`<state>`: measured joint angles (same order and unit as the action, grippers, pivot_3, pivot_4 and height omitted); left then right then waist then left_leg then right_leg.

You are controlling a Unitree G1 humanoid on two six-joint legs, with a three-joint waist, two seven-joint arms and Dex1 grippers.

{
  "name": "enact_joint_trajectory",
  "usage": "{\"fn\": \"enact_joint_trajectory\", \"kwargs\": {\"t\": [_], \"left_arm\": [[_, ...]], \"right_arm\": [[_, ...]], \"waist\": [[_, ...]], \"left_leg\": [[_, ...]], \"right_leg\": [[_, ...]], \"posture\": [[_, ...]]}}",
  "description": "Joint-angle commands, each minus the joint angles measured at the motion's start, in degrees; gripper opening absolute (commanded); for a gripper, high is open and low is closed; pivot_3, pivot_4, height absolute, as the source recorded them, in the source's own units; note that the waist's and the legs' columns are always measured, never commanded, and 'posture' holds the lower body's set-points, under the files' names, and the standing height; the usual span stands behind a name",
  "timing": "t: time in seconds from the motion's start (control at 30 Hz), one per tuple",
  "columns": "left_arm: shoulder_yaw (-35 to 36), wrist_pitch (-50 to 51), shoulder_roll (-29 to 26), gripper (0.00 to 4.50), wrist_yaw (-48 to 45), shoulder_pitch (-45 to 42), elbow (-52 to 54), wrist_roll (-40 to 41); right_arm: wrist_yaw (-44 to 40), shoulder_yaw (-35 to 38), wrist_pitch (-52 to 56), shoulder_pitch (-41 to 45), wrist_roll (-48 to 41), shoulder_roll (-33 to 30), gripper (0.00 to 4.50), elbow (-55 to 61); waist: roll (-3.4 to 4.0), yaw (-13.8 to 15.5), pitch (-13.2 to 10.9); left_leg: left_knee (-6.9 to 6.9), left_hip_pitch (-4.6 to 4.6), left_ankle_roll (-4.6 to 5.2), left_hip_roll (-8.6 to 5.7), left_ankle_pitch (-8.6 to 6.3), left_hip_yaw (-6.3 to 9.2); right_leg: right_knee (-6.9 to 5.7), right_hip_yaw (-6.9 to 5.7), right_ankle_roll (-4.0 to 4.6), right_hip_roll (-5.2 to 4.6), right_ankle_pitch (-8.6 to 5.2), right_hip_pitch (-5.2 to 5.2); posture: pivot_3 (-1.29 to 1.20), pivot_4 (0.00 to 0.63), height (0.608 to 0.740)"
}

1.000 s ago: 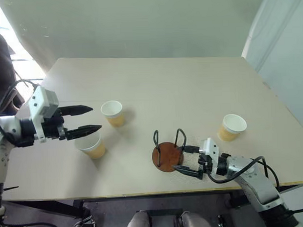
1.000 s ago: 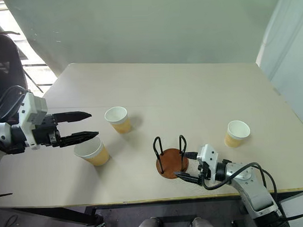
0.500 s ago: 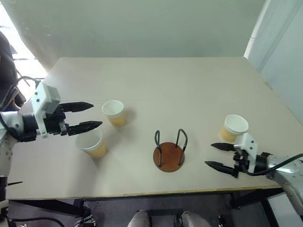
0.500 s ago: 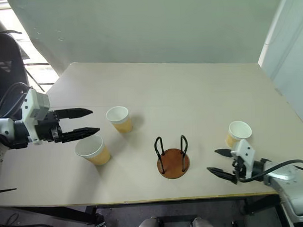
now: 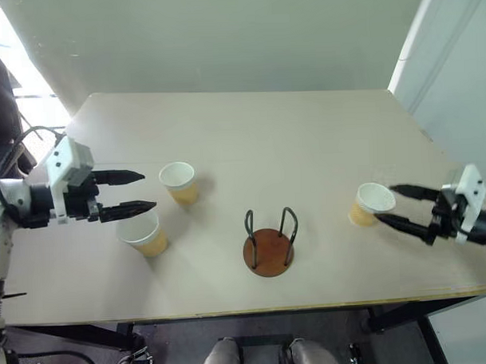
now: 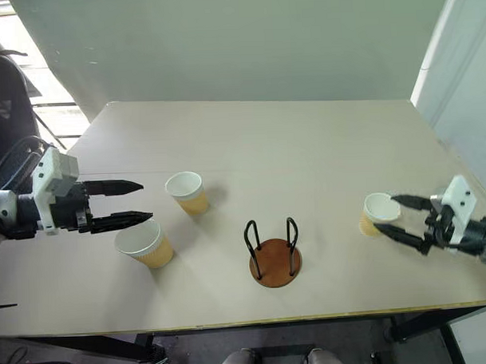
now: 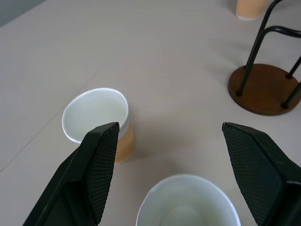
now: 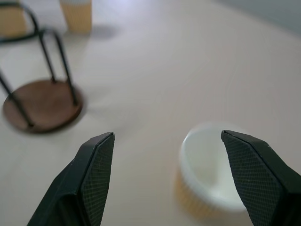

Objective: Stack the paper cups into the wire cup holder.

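Note:
Three yellow-orange paper cups stand upright on the table: one (image 5: 180, 182) left of centre, one (image 5: 143, 233) nearer the front left, one (image 5: 369, 203) at the right. The wire cup holder (image 5: 268, 244), a brown disc with two dark wire loops, stands empty at the front centre. My left gripper (image 5: 141, 190) hovers open just above and to the left of the front-left cup (image 7: 187, 203). My right gripper (image 5: 391, 203) is open beside the right cup (image 8: 210, 170), its fingertips reaching the cup from the right, nothing held.
The beige table (image 5: 249, 142) has bare room at the back and centre. Its front edge runs just below the holder. A dark chair (image 6: 4, 94) stands off the table's left side; a pale wall rises behind.
My right gripper has left the holder's base, swinging right and upward to the right cup. The left gripper has stayed by the front-left cup. No cup has moved.

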<state>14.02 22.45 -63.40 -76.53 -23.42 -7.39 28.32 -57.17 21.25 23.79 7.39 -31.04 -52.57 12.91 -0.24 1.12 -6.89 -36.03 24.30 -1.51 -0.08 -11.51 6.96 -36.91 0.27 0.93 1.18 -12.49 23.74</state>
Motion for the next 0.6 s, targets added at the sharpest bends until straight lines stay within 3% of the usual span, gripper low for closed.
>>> {"fn": "enact_joint_trajectory", "kwargs": {"t": [0.03, 0.27, 0.6], "left_arm": [[1.29, -0.60, -2.20, 3.76, -2.19, 0.42, 1.07, -0.03], [-1.00, -2.88, -7.43, 3.76, -10.13, 1.95, 1.20, -1.75], [1.10, -0.59, -6.28, 3.76, -8.66, 1.57, 2.79, 0.95]], "right_arm": [[2.31, -0.22, -0.56, 4.49, 0.94, -0.32, 3.74, -0.62], [4.54, -4.75, 1.66, 10.77, -0.24, 2.96, 3.74, 3.65], [3.43, -7.64, 2.77, 10.57, 3.42, 0.18, 3.74, 2.16]], "waist": [[-0.01, 0.01, 0.00], [0.01, 0.29, 0.00], [0.02, 0.58, -0.01]], "left_leg": [[0.00, 0.00, 0.06, 0.00, -0.01, 0.01], [0.00, 0.11, 0.23, 0.00, -0.29, 0.04], [-0.02, 0.15, 0.15, 0.00, -0.50, 0.04]], "right_leg": [[0.00, 0.00, 0.17, 0.00, 0.10, 0.00], [0.00, -0.02, 0.13, 0.00, 0.04, 0.11], [0.02, -0.04, 0.15, -0.03, 0.07, 0.13]], "posture": [[0.00, 0.150, 0.740], [0.00, 0.150, 0.740], [0.00, 0.150, 0.740]]}}
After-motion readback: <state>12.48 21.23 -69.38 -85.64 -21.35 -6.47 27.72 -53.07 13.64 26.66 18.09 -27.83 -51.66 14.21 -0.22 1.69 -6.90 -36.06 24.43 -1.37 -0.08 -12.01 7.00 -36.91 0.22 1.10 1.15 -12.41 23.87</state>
